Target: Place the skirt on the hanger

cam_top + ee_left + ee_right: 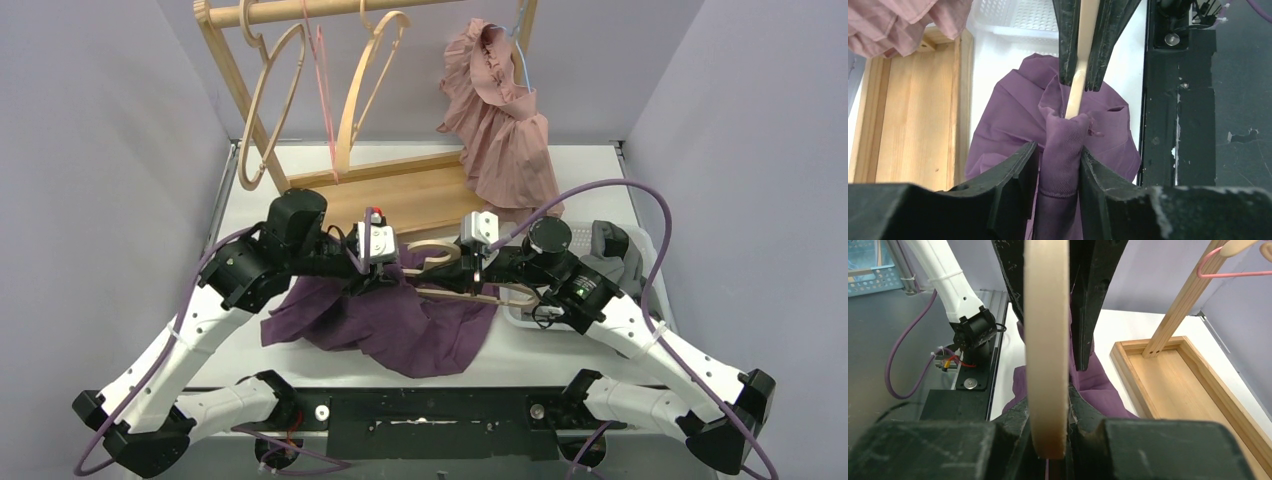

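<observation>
Count near the arms: one purple skirt (400,325) and one loose wooden hanger (468,293).

The skirt hangs crumpled from the left jaws over the worktop (250,190), centred at the near side. Its long axis runs left-right. Its near hem sits close to the worktop's front edge.

The left jaws are clamped on a bunched fold at the skirt's far edge. The right jaws are closed on the hanger's curved body. The hanger's long axis also runs left-right, spanning the two sets of jaws. In the left wrist view, its pale end meets the pinched fold.

One white basket (998,17) sits just right of the skirt, under the right arm. White worktop shows left of the skirt and behind it, up to the rack base (420,190).

Far side: one rail (300,12) carries two wooden hangers (270,100), one pink wire hanger (322,80) and one pink garment (500,130). The garment hangs on a blue hanger (520,60) at the right end and drapes down to the base.
</observation>
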Robot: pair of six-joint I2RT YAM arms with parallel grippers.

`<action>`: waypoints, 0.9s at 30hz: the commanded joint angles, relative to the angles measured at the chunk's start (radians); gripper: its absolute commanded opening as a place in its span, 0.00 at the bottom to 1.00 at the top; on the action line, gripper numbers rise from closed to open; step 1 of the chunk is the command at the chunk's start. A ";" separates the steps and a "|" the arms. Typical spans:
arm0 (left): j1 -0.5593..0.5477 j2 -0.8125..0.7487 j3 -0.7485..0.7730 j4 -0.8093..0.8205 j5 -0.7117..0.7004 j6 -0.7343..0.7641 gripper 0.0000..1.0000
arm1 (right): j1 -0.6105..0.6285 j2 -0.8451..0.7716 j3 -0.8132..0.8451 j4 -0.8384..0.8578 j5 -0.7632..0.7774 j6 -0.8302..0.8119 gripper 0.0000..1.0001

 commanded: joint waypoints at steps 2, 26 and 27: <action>0.003 0.038 0.022 0.000 0.100 0.060 0.23 | 0.003 -0.012 0.054 0.181 -0.046 0.024 0.00; 0.005 -0.125 0.162 0.262 -0.367 0.204 0.00 | 0.003 -0.348 -0.106 -0.252 0.852 0.603 0.76; 0.006 -0.124 0.171 0.267 -0.351 0.203 0.00 | 0.005 -0.345 -0.132 -0.245 0.871 0.649 0.76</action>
